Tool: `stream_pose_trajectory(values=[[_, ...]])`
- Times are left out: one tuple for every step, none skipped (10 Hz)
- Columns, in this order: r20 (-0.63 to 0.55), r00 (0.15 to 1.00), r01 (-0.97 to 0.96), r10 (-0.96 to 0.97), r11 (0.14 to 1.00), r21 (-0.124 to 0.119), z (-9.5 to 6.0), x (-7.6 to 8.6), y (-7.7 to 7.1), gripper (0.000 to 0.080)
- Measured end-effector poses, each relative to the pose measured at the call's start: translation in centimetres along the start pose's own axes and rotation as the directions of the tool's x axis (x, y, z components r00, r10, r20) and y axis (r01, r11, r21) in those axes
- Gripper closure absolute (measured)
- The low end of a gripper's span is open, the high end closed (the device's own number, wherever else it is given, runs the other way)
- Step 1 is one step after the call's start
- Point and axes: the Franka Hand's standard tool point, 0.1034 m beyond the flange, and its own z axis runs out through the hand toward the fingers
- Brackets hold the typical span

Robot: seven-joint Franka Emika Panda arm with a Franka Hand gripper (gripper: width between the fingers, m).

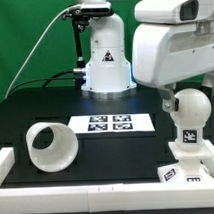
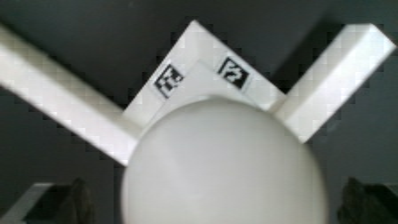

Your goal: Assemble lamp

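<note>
The white bulb stands upright, its ball head above a tagged stem, on the flat square base at the exterior view's front right. My gripper is open, just above and around the ball head. In the wrist view the ball head fills the gap between my dark fingers, with space on each side. My gripper is not closed on it. The tagged base lies beneath the bulb. The cup-like shade lies on its side at the front left.
The marker board lies mid-table. A white rail runs along the front edge and meets a side rail in a corner where the base sits. The robot pedestal stands at the back.
</note>
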Motion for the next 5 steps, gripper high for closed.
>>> stream_pose_trajectory(values=[[-0.012, 1.0, 0.006, -0.006, 1.0, -0.01, 0.14, -0.04, 0.34, 0.0101], [-0.011, 1.0, -0.021, 0.021, 1.0, -0.009, 0.14, -0.03, 0.3, 0.0113], [-0.011, 0.999, -0.035, 0.035, 0.999, -0.008, 0.14, -0.05, 0.32, 0.0113], [-0.011, 0.998, -0.056, 0.056, 0.998, -0.008, 0.15, -0.07, 0.34, 0.0233], [-0.011, 0.995, -0.099, 0.099, 0.995, -0.008, 0.15, -0.07, 0.34, 0.0232]])
